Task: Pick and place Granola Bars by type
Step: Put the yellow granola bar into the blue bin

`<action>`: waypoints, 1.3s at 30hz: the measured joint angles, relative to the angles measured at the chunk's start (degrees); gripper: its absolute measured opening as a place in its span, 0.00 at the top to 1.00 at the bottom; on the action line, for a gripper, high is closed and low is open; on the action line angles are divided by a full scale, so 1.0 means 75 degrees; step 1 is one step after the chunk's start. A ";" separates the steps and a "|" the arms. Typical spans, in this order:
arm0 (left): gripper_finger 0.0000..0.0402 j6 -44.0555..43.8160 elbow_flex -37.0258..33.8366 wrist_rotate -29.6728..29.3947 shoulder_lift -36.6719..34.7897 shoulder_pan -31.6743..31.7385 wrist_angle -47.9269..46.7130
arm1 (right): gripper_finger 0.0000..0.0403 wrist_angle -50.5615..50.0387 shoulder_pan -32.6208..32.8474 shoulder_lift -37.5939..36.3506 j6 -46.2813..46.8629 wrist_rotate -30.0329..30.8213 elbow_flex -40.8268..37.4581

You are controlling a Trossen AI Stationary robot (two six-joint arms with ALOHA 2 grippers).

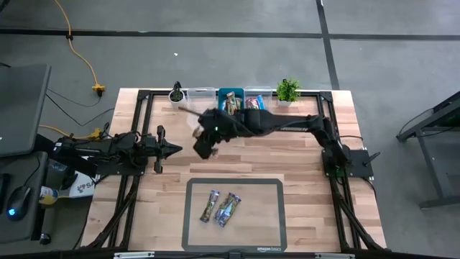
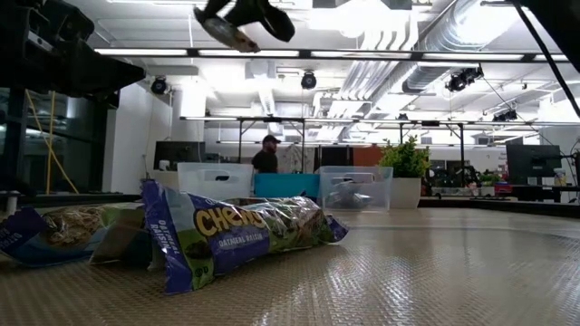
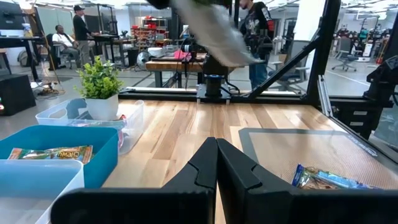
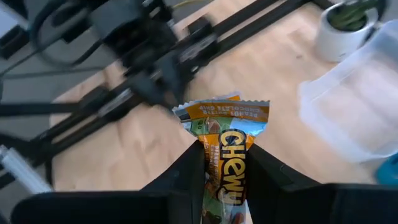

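Two granola bars (image 1: 220, 207) lie side by side on the dark mat (image 1: 269, 237) at the front of the desk (image 1: 302, 155); we see them near each other, both a little tilted, and in the low view their blue and purple wrappers fill the foreground. One more bar, the orange-wrapped bar (image 4: 226, 155), is pinched between the fingers of the right hand (image 4: 227, 186). In the right wrist view this bar stands up out of the closed fingers, with its printed end free above them. From above, we see the right arm reaching across the desk toward the back, and the right hand is high over the wood, just in front of the row of bins. The row has a clear bin (image 1: 201, 95), a blue bin (image 1: 231, 92) with bars inside, and another clear bin (image 1: 256, 92), between two small potted plants (image 1: 287, 91). The left hand (image 3: 216, 180) waits at the left side of the desk, well apart from the mat, and its two fingers are pressed together with nothing between them. A person (image 2: 265, 156) stands in the room behind the desk.
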 joint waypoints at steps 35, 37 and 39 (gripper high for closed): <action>1.00 0.0003 -0.0001 0.0001 -0.0002 -0.0002 -0.0002 | 0.81 -0.0431 -0.2532 -0.0024 0.2565 0.3636 0.0000; 1.00 0.0002 -0.0001 0.0000 0.0000 0.0000 0.0000 | 0.81 -0.0730 -0.2582 -0.0024 0.2733 0.3764 0.0000; 1.00 0.0002 -0.0002 0.0000 -0.0002 0.0000 -0.0001 | 0.81 -0.0983 -0.2660 0.0021 0.2873 0.3747 0.0000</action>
